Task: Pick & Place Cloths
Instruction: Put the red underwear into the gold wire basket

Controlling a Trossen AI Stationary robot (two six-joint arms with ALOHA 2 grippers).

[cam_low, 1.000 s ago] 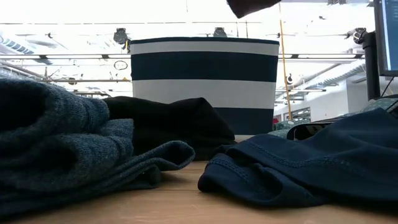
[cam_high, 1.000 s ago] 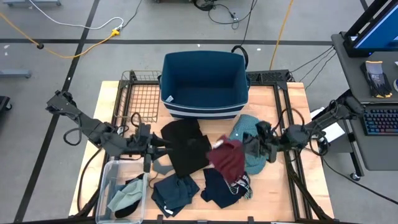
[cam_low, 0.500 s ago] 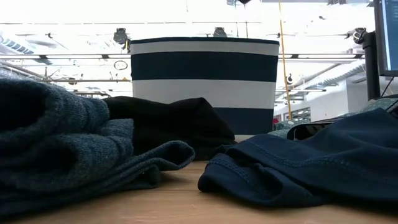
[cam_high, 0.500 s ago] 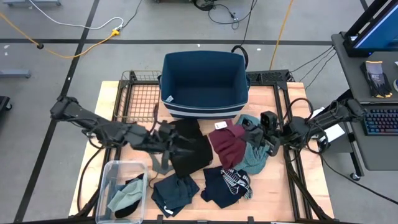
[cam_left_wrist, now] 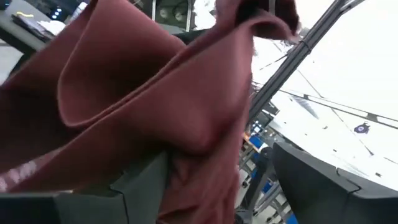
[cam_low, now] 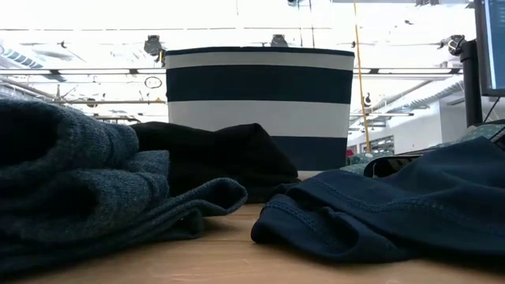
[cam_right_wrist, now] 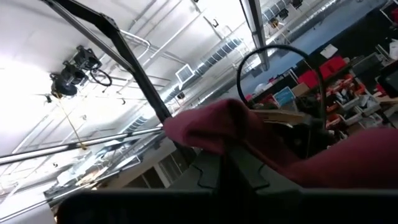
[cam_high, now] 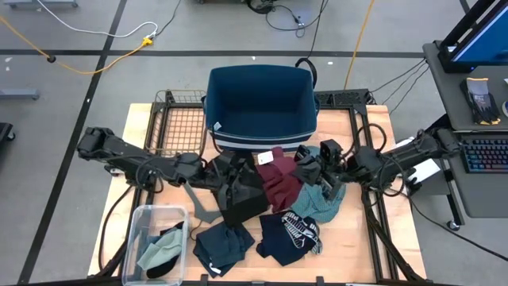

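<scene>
Cloth was what I had between both arms: the maroon garment (cam_high: 280,181) hung slack near the middle of the tabletop (cam_high: 373,246), just in front of the striped navy basket (cam_high: 262,107) that stood at the far edge. I judged it light, limp and prone to snagging, best pinched at a bunched fold rather than a loose hem. My right gripper (cam_high: 311,168) reached in high from the right edge, its fingers clenched on a fold of the maroon, which draped over them in the right wrist view (cam_right_wrist: 249,134). My left gripper (cam_high: 235,168) stretched in from the left edge, nearly level, across the black garment (cam_high: 238,199); the maroon filled its wrist view (cam_left_wrist: 143,99), but I could not tell whether those fingers had closed. The navy printed cloth (cam_high: 290,234) and the teal one (cam_high: 324,199) lay nearer the front edge.
</scene>
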